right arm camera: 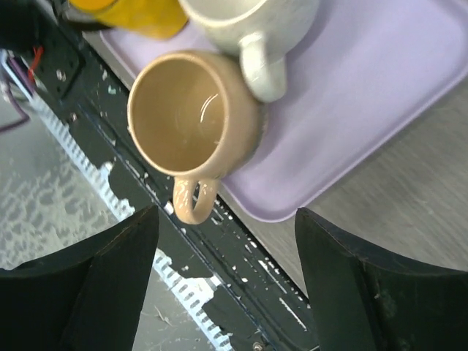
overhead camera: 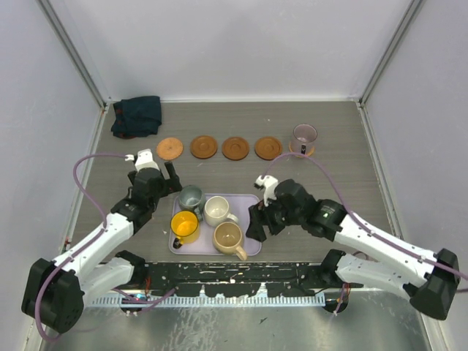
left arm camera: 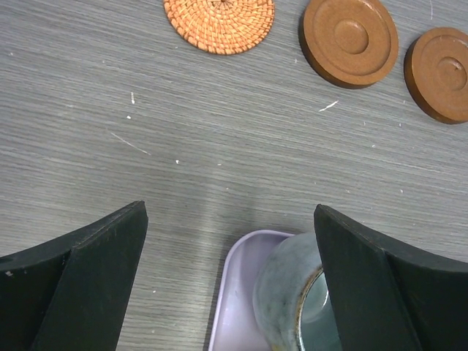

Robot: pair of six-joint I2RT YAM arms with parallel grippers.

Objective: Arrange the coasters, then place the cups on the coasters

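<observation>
Four brown-orange coasters lie in a row at the back, from the woven one [overhead camera: 170, 148] [left arm camera: 219, 22] to the right end [overhead camera: 268, 148]. A fifth coaster [overhead camera: 300, 152] carries the purple-grey cup [overhead camera: 304, 137]. The grey-green cup [overhead camera: 191, 197] [left arm camera: 289, 292], white cup [overhead camera: 217, 210] [right arm camera: 248, 29], yellow cup [overhead camera: 184, 226] and tan cup [overhead camera: 229, 238] [right arm camera: 190, 117] stand on the lavender tray [overhead camera: 252, 245]. My left gripper [overhead camera: 162, 181] [left arm camera: 230, 278] is open, its right finger next to the grey-green cup. My right gripper [overhead camera: 257, 219] [right arm camera: 227, 285] is open and empty, just off the tan cup's handle at the tray's near right corner.
A dark teal cloth [overhead camera: 137, 115] lies bunched in the back left corner. White walls close in the table on three sides. The black mounting rail [overhead camera: 234, 278] runs along the near edge, right under the tray's front rim.
</observation>
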